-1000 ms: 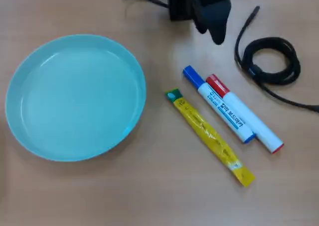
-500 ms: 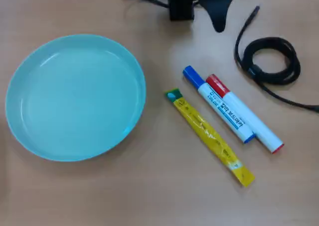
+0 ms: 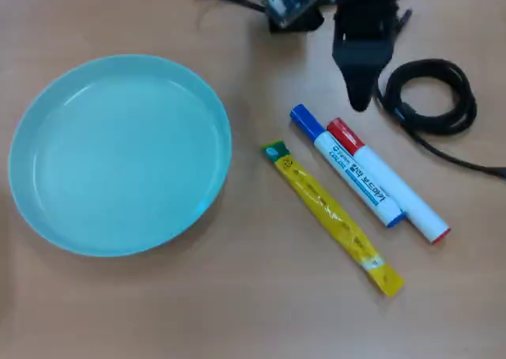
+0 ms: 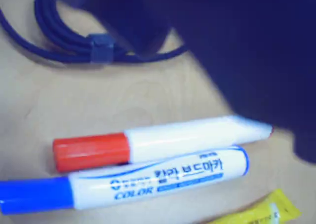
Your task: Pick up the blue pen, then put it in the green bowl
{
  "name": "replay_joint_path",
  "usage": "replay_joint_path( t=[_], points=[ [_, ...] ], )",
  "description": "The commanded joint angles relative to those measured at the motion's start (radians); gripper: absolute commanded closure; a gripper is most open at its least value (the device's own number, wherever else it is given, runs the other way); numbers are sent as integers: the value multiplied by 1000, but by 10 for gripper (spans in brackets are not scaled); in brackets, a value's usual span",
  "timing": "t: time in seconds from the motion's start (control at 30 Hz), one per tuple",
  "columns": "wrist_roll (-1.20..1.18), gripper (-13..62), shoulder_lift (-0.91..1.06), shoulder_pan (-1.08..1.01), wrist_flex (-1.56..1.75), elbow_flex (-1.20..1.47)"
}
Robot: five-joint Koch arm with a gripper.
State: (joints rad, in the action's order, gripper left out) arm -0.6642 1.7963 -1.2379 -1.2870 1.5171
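Pen, blue (image 3: 348, 166) | touching red marker (image 3: 387, 180) | yellow sachet (image 3: 332, 217) beside | cable (image 3: 431, 96) near

Overhead view: blue pen (image 3: 348, 168) flanked tight, red-capped marker (image 3: 389, 182) touching its right side, yellow sachet (image 3: 332, 217) near on left. Coiled cable (image 3: 431, 96) crowds far right. Bare table (image 3: 253, 311) between sachet and green bowl (image 3: 47, 209).

round pale turquoise-green bowl (image 3: 118, 153): smooth, glossy plastic look | white blue-capped marker (image 3: 346, 165): smooth plastic barrel, printed | white red-capped marker (image 3: 387, 179): smooth plastic | yellow sachet stick (image 3: 332, 217): shiny foil-like wrap | table (image 3: 237, 311): matt pale wood-look | coiled black cable (image 3: 431, 94): matt, rubbery
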Motion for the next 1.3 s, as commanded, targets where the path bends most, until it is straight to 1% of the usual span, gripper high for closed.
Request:
replay_joint_path(
  t=[0.0, 0.4, 0.6, 0.73, 1.27],
  points=[
    [-54, 108, -32, 5, 2, -118],
    [-407, 108, -222, 3, 9, -127],
    [-472, 108, -293, -25, 15, -127],
    [-565, 109, -353, -35, 37, -129],
    [-586, 108, -440, -69, 140, -124]
  ],
)
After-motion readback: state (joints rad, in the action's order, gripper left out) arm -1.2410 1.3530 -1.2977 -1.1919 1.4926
